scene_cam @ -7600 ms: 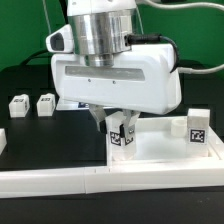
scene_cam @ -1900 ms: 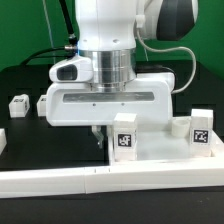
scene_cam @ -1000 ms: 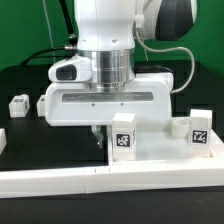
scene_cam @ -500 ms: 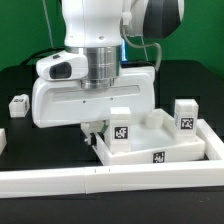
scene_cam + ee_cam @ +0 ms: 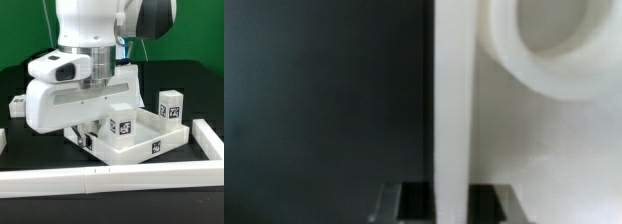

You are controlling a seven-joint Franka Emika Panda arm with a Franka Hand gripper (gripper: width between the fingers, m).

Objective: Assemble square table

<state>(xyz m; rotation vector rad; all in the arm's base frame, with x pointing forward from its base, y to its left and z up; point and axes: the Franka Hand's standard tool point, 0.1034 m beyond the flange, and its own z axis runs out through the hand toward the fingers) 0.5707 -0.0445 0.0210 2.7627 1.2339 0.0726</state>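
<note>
Square table top: was found behind the barrier wall, toward the exterior view's right, with two leg blocks upright at its corners. Its rim was pinched between the nearly closed fingers of the gripper. Step judged: top being repositioned. Next move called for: further repositioning of the top, still gripped.

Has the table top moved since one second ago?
Yes. The top has turned and shifted toward the exterior view's left, away from the wall it lay against.
</note>
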